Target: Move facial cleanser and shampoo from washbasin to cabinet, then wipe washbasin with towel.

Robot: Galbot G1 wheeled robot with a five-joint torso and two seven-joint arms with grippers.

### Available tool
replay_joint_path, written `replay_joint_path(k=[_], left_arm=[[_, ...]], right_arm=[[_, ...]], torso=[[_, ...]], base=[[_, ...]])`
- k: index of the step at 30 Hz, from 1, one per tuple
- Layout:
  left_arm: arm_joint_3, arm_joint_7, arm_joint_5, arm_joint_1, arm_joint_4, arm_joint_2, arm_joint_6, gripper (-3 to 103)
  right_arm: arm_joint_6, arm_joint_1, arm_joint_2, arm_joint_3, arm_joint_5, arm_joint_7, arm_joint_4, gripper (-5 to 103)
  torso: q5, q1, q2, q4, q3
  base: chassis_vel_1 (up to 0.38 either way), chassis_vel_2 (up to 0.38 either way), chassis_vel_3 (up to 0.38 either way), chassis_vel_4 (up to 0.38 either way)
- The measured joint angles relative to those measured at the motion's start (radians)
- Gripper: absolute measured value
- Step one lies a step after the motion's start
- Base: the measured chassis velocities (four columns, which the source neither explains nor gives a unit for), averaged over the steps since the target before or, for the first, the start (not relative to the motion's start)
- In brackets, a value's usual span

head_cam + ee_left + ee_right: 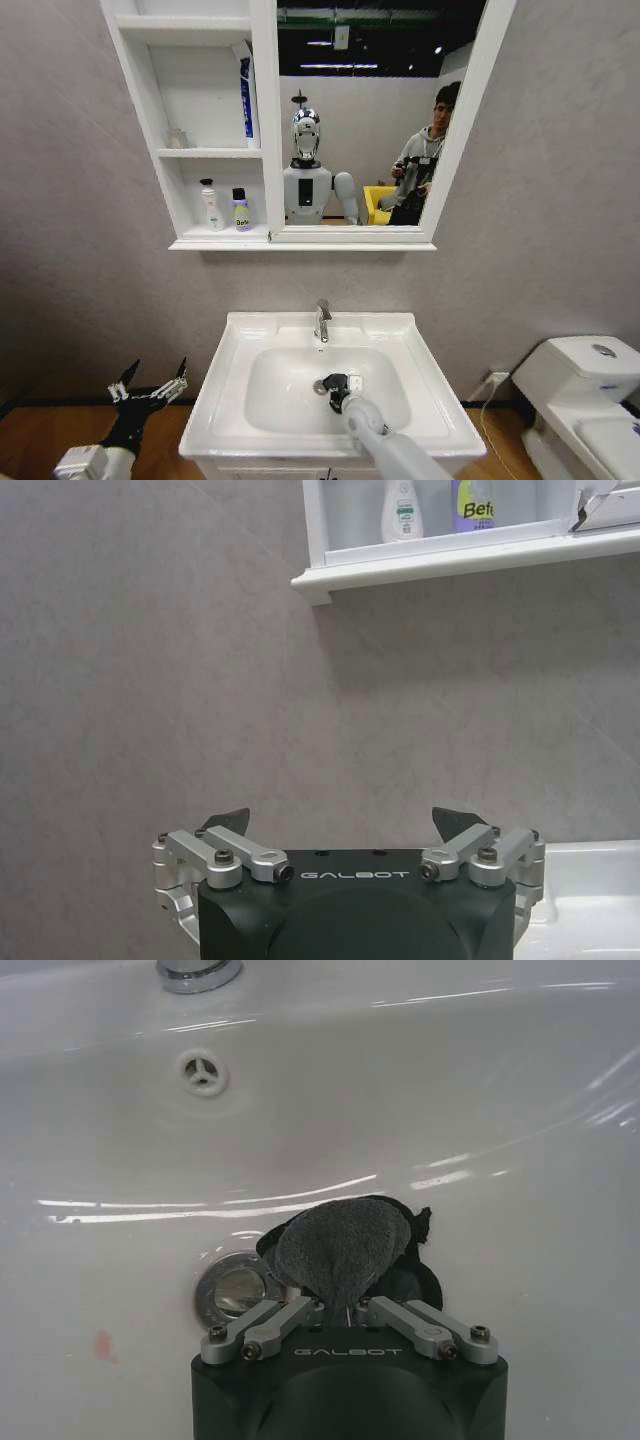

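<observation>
Cabinet (215, 243) hangs on the far wall above the washbasin (225, 400), two bottles (225, 208) on its bottom shelf. Towel (342, 1245) is down in the bowl, just beside the drain (235, 1292). Toilet (585, 385) off to the right.

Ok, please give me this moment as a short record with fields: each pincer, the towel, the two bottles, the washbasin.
right pincer: down inside the washbasin bowl, shut on the towel
towel: dark grey, bunched, pressed on the bowl floor beside the drain
left pincer: open, holding nothing, raised to the left of the washbasin
white bottle: upright on the lowest shelf of the cabinet
purple bottle: upright beside the white one, same shelf
washbasin: rim carries no bottles; tap at the back centre
</observation>
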Motion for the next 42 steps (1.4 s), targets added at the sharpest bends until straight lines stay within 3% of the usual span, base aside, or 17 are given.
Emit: replay_joint_path(k=[6,15,22,27,36,42], left_arm=[[0.0,0.0,0.0,0.0,0.0,0.0,0.0,100],[0.0,0.0,0.0,0.0,0.0,0.0,0.0,100],[0.0,0.0,0.0,0.0,0.0,0.0,0.0,100],[0.0,0.0,0.0,0.0,0.0,0.0,0.0,100],[0.0,0.0,0.0,0.0,0.0,0.0,0.0,100],[0.0,0.0,0.0,0.0,0.0,0.0,0.0,100]], right_arm=[[-0.005,0.065,0.096,-0.063,0.114,-0.052,-0.041,8],[-0.039,0.166,0.184,-0.106,0.251,-0.021,-0.111,8],[-0.049,0.145,0.226,-0.089,0.242,-0.019,-0.153,8],[-0.058,0.116,0.213,-0.067,0.223,-0.006,-0.141,8],[-0.079,0.083,0.112,-0.006,0.24,0.067,-0.072,8],[-0.068,0.066,0.058,0.016,0.2,0.112,-0.039,8]], torso=[[0.0003,0.0,0.0,0.0009,0.0],[0.0,0.0,0.0,0.0006,0.0],[0.0002,0.0,0.0,0.0006,0.0],[0.0003,0.0,0.0,0.0006,0.0],[0.0003,0.0,0.0,0.0004,0.0],[0.0004,0.0,0.0,0.0005,0.0]], base=[[0.0,0.0,0.0,0.0],[0.0,0.0,0.0,0.0],[0.0,0.0,0.0,0.0],[0.0,0.0,0.0,0.0],[0.0,0.0,0.0,0.0],[0.0,0.0,0.0,0.0]])
